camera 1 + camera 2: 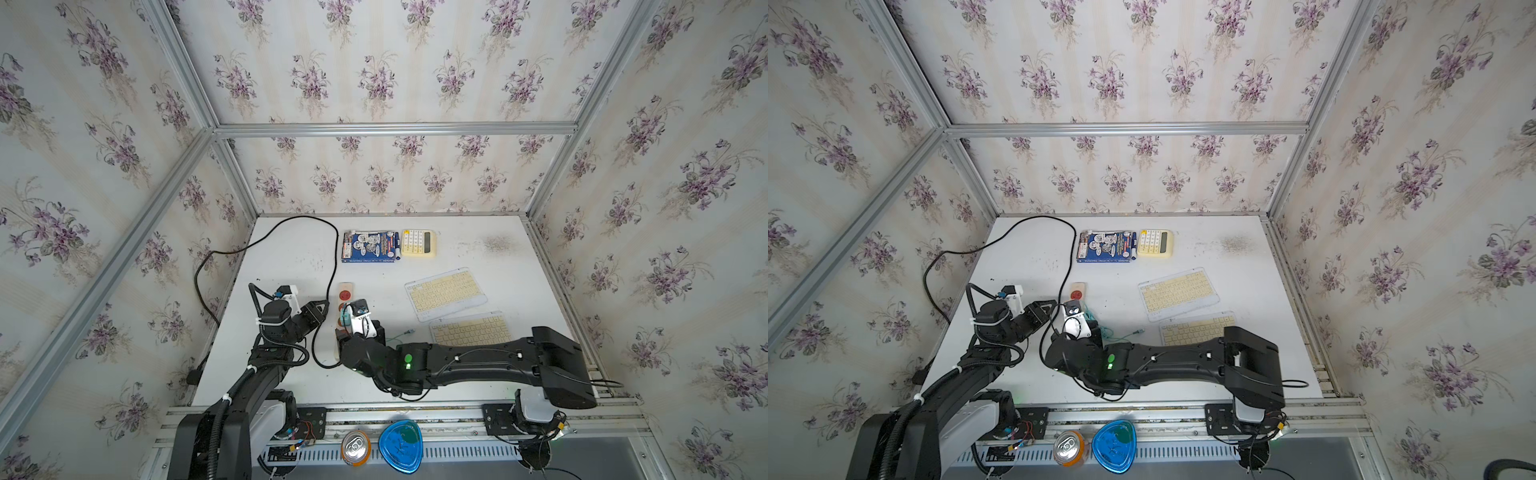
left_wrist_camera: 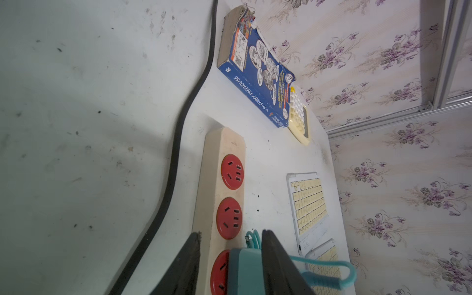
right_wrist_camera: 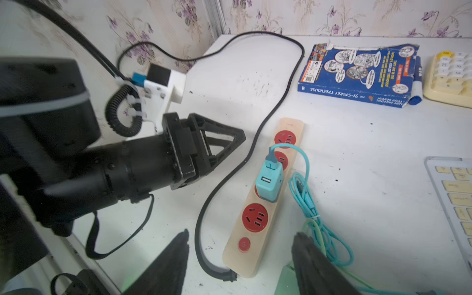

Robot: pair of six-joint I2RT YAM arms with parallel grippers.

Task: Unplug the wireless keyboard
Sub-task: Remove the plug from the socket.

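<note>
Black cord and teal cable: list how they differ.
Thickness: the black cord is thick; the teal cable is thin.
Lay: the black cord sweeps in a wide loop across the table; the teal cable lies bundled beside the power strip.
Connection: the black cord enters the power strip's end; the teal cable plugs into the teal charger.
Both lie beside the power strip.

Black arms (image 1: pixel 478 353), white camera mounts (image 3: pixel 163 86), green light (image 1: pixel 408 357), corrugated cabling (image 3: pixel 120 112).

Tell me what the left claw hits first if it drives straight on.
Probably the teal charger plugged into the strip: in the left wrist view it sits just ahead, between the left claw's open fingers. Depth is unclear.
</note>
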